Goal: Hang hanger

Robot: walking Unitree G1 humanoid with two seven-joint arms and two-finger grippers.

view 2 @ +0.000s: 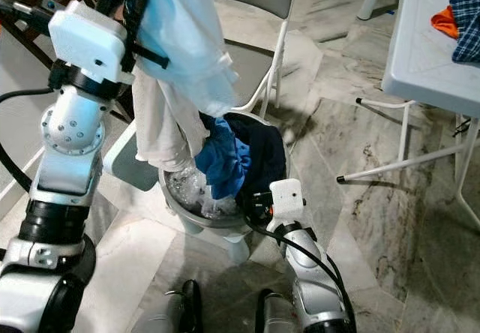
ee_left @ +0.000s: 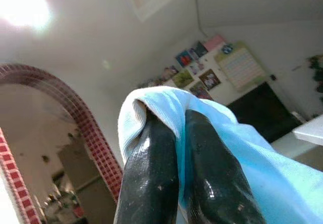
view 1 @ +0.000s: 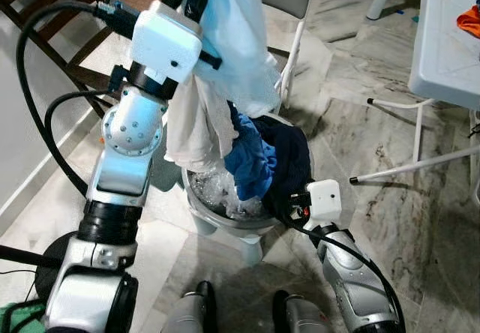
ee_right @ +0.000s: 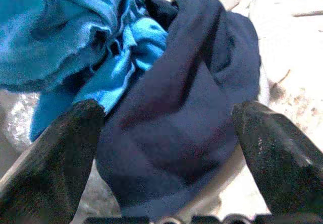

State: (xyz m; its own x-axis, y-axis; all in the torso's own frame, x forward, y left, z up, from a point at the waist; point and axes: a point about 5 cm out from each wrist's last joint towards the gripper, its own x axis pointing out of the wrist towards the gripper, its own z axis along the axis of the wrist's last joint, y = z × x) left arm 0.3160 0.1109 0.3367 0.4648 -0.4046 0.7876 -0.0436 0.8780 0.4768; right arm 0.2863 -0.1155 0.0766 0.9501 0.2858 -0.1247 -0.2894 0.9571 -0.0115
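At centre frame a grey basket [view 1: 196, 202] holds blue cloth [view 1: 251, 160] and dark navy cloth [ee_right: 192, 93]; left claw [ee_left: 174, 133] clenched on pale-blue garment [ee_left: 242, 148], right claw [ee_right: 166, 128] released

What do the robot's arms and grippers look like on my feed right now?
Both arms are silver metal with black joint bands. The left arm has a round elbow housing dotted with small holes, a white box-shaped camera module at the wrist and thick black cables looping beside it. The right arm carries a smaller white module and a black cable. The left gripper and right gripper each have two glossy black fingers.
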